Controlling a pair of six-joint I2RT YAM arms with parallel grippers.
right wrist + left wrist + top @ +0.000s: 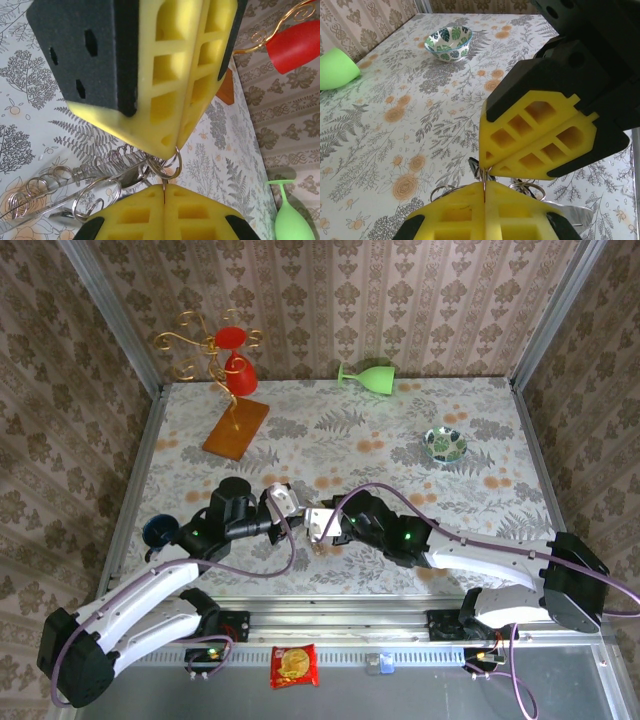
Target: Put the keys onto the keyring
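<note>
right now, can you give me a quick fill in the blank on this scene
1. The green goblet lies on its ____ at the back of the table.
2. The left end effector and the right end effector are both ____ on the wire rings.
3. The cup on the gold stand is ____.
Missing words: side; shut; red.

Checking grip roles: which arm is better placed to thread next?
Right, tentatively: left gripper and right gripper both pinch the wire ring, but the loose rings lie beside the right one.
</note>
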